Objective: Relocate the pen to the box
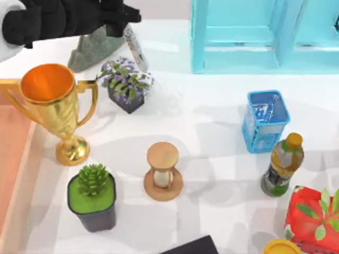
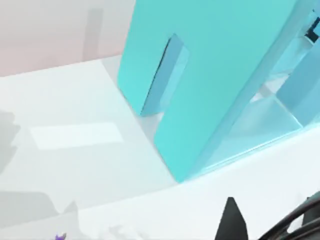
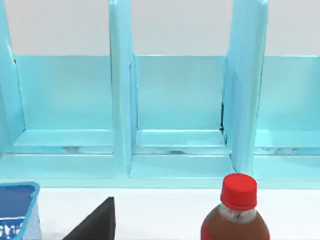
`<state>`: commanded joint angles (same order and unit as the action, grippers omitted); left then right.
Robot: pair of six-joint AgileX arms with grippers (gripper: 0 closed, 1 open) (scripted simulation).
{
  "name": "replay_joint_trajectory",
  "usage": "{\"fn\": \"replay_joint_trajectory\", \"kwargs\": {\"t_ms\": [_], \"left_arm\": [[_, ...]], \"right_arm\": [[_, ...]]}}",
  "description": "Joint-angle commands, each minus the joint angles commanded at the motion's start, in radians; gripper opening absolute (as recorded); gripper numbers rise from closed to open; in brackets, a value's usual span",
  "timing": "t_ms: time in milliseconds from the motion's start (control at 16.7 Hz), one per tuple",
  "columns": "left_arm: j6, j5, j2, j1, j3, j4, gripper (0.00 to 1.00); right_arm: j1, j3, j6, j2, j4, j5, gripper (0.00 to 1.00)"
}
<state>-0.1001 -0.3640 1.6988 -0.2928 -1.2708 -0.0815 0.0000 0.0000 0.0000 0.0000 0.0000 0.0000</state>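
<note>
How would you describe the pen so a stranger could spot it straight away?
Find the turquoise shelf unit at the table's back, then look left to the black left arm. The pen slants down from its tip, by the purple flower pot: the one slim white-grey stick among bulky things.

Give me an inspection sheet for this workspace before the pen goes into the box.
Surface: white table, crowded.
Job's things: pen slanting down from the left gripper, over the table's far left; box at the left edge, partly in view.
Clutter: gold trophy, flower pot, grey rock, succulent, hourglass, blue basket, yellow-capped bottle, red carton, red-capped bottle.
Grippers: left at the pen's upper end; right gripper parked, facing the shelf.
Cables: black cable at the left wrist view's lower right corner.
Surroundings: turquoise shelf unit at the back.
</note>
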Motion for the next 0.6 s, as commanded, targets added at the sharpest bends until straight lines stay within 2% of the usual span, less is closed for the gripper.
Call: {"fn": "replay_joint_trajectory", "kwargs": {"t_ms": [600], "left_arm": [[1.012, -0.3, -0.041, 0.572, -0.201, -0.852, 0.0]], "right_arm": [[0.0, 0.0, 0.0, 0.0, 0.0, 0.0, 1.0]]}}
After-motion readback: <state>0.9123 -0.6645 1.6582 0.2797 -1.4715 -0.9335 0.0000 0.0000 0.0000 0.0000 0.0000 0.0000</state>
